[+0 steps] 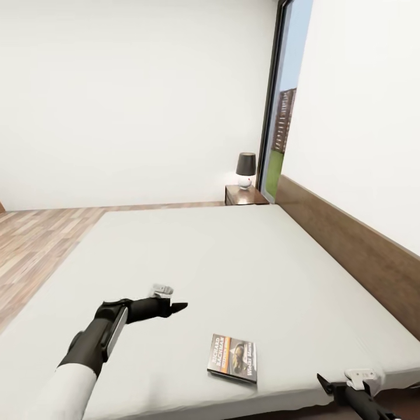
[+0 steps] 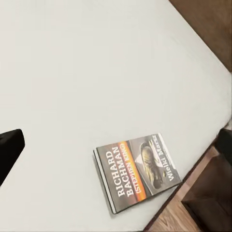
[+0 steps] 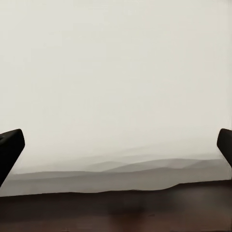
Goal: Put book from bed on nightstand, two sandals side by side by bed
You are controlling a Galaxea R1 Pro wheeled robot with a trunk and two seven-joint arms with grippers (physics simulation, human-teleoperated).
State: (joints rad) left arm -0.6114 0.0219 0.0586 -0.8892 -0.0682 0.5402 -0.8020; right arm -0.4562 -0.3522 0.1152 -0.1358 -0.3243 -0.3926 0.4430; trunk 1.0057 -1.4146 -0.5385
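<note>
The left gripper (image 1: 178, 305), fingers spread wide, hovers over the bed (image 1: 233, 256), seemingly lining up on the book (image 1: 232, 358) near the mattress's near edge.

Bright even daylight, soft faint shadows on the bed (image 1: 233, 262), sharp render, right wrist view slightly hazy

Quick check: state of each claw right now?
Left claw: open, empty, over the bed, short of the book.
Right claw: open, empty.
</note>
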